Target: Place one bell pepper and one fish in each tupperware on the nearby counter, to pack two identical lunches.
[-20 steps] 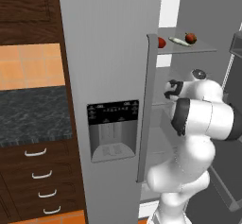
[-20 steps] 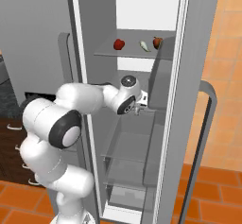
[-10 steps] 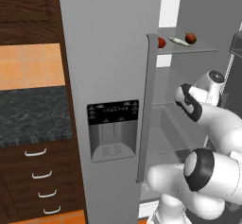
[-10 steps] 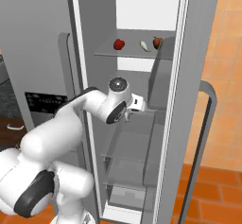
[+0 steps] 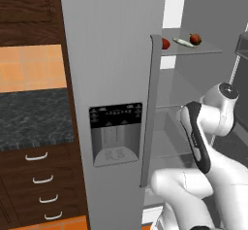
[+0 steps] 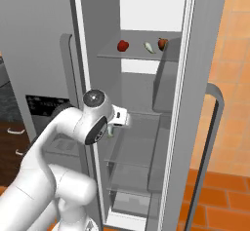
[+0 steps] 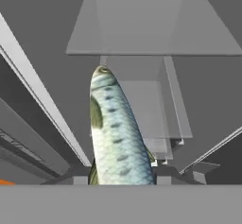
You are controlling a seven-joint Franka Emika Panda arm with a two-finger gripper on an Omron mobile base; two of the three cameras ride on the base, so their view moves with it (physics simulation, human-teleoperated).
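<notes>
the tool [image 7: 122, 178] is clamped on a fish [image 7: 117, 133]; it could bump the fridge door [image 5: 114, 78] and drop it

glossy scaly fish [image 7: 118, 133], speckled stone counter [image 5: 34, 117]

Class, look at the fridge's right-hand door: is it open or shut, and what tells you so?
Open. The fridge door is swung out, so the shelf inside shows, with two red items and a pale one on it.
</notes>
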